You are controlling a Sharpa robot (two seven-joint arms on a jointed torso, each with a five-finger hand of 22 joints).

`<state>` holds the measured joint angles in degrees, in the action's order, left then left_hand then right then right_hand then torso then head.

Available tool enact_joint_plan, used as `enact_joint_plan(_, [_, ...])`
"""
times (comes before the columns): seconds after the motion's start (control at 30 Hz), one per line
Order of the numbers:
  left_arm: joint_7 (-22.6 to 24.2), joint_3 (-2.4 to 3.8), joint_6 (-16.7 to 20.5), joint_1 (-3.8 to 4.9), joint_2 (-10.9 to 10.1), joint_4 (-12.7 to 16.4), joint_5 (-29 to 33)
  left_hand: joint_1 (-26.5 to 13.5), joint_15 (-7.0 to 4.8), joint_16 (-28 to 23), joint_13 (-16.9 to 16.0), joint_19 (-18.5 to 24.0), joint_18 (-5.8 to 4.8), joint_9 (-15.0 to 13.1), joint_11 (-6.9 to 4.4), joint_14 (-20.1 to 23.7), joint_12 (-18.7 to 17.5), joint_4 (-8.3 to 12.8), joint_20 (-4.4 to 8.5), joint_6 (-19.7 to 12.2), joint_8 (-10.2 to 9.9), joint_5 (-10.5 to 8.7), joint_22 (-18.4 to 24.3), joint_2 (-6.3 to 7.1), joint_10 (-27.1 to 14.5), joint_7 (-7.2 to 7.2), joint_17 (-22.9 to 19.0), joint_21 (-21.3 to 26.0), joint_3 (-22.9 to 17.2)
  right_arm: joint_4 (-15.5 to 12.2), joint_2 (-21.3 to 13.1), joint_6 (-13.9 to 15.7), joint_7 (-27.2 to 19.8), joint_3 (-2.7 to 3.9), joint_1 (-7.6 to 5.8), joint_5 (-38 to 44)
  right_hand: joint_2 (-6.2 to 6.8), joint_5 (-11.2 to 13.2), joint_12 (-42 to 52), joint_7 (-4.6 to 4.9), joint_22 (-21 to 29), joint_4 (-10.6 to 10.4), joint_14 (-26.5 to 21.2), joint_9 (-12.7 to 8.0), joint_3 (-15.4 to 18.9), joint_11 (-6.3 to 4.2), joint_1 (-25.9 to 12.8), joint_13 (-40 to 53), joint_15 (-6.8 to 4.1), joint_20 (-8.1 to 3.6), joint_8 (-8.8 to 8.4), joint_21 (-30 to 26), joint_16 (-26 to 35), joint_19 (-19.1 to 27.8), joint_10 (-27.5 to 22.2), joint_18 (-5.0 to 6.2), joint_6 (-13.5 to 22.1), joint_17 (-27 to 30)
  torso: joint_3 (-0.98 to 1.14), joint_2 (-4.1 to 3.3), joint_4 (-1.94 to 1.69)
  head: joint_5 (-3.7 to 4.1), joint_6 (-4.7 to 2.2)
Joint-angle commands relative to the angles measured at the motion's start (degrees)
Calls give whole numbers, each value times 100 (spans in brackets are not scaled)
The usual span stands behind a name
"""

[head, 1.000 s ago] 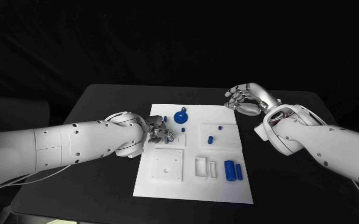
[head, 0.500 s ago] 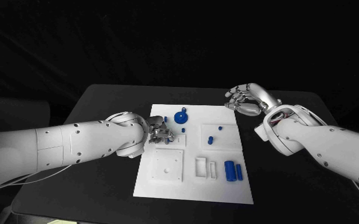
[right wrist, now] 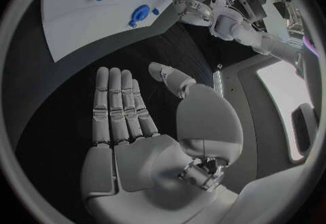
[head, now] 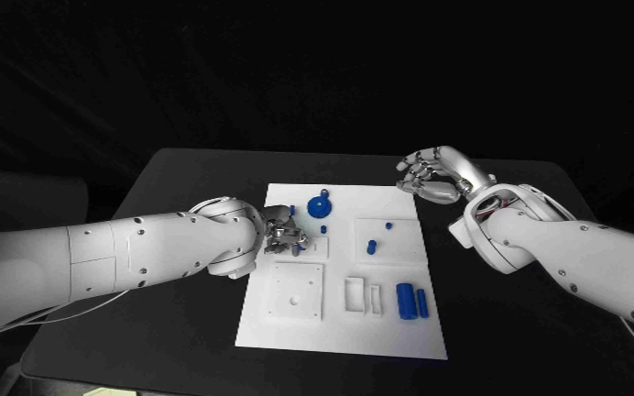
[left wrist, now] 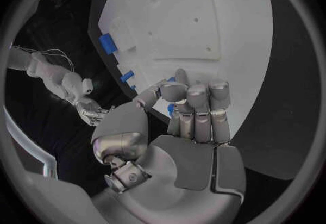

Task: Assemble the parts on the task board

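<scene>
The head view looks down from high up at the whole task board on the black table. Each wrist view sits close behind its own hand, facing out over the fingers. All three views share the white board and its blue pieces.

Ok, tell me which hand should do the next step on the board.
Left, probably. The left hand is already over the board, its fingers curled at a small blue part. The right hand hovers open, off the board's far right corner, holding nothing.
</scene>
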<state>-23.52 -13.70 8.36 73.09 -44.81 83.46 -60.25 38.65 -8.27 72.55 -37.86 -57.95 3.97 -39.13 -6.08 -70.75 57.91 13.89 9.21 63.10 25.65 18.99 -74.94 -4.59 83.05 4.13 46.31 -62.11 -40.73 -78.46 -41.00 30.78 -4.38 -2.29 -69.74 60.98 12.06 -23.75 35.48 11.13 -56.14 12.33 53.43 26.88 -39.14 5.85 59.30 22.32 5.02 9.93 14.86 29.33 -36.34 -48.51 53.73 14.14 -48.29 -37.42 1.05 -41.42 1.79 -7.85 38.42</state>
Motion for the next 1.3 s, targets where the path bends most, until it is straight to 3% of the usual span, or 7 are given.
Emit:
enact_joint_plan(0.03, [-48, -10, -191, -16, 38, 13, -27, -59, -24, 38, 8, 46, 89, 10, -134, -15, 32, -44, 439, 843, 41, -29, -68, 20, -189, -542, -10, -29, 1, 1, 3, -63, -17, 1, 0, 7, -26, -32, 42, -3, -11, 12, -42, -13, 28, 21, -17, -16, 14, 23, 20, -26, -28, 30, -44, 86, -40, 14, -4, -1, 3, 11, 2])
enact_joint_plan(0.5, [-73, -9, -245, -16, 64, -30, -29, -106, -24, 49, 37, 56, 98, 24, -119, -8, 69, -164, 438, 838, 67, -167, -66, 110, -195, -537, -23, -36, 29, -2, 8, -71, -18, 1, 0, 7, -27, -57, 56, -5, -24, 3, -57, -27, 29, 23, -26, -42, 16, 24, 25, -28, -36, 47, -56, 86, -40, 29, -6, 1, 1, 10, -1])
enact_joint_plan(0.53, [-76, -9, -241, -16, 64, -30, -28, -116, -29, 49, 54, 60, 106, 32, -117, 0, 80, -239, 441, 827, 75, -531, -64, 166, -203, -538, -31, -38, 39, -2, 8, -72, -19, 1, 0, 7, -27, -58, 57, -5, -24, 3, -57, -27, 29, 23, -26, -43, 17, 25, 25, -28, -37, 48, -57, 86, -40, 30, -6, 1, 1, 11, -1])
enact_joint_plan(0.63, [-92, -9, -207, -16, 65, -33, -28, -115, -42, 50, 107, 77, 123, 60, -119, 15, 103, -478, 446, 804, 93, -1145, -57, 418, -221, -534, -58, -38, 32, -4, 8, -71, -18, 1, 0, 7, -26, -62, 59, -5, -26, 2, -58, -29, 30, 24, -27, -46, 17, 25, 26, -28, -38, 49, -58, 86, -39, 32, -8, -1, 2, 11, -1])
enact_joint_plan(0.73, [-102, -9, -161, -16, 62, -41, -28, -135, -50, 52, 148, 94, 131, 81, -118, 28, 116, -686, 448, 788, 107, -1563, -53, 660, -232, -531, -79, -36, 49, 1, 9, -71, -18, 1, 0, 7, -24, -68, 61, -5, -28, 5, -61, -32, 30, 24, -25, -50, 17, 25, 26, -29, -39, 52, -60, 86, -38, 34, -8, -1, 2, 12, -12])
enact_joint_plan(1.03, [-104, -8, -102, -16, 62, -54, -28, -186, -58, 69, 188, 99, 153, 70, -113, 58, 133, -1099, 459, 748, 146, -1622, -38, 1307, -244, -525, -95, -37, 59, 12, 9, -72, -18, 1, 0, 7, -20, -77, 68, -3, -34, 11, -68, -38, 33, 25, -23, -62, 19, 26, 26, -29, -43, 60, -67, 86, -34, 41, -8, 0, 4, 20, -16])
enact_joint_plan(1.3, [-97, -5, -39, -16, 40, -47, -28, -39, -56, 77, 217, 102, 157, 54, -103, 81, 136, -1400, 456, 713, 174, -1621, -29, 1634, -248, -517, -112, -49, -33, 17, 12, -72, -26, 1, 0, 6, -19, -81, 73, -1, -40, 16, -73, -45, 37, 27, -21, -72, 21, 27, 25, -29, -47, 66, -72, 86, -28, 47, -7, -3, 7, -9, -14])
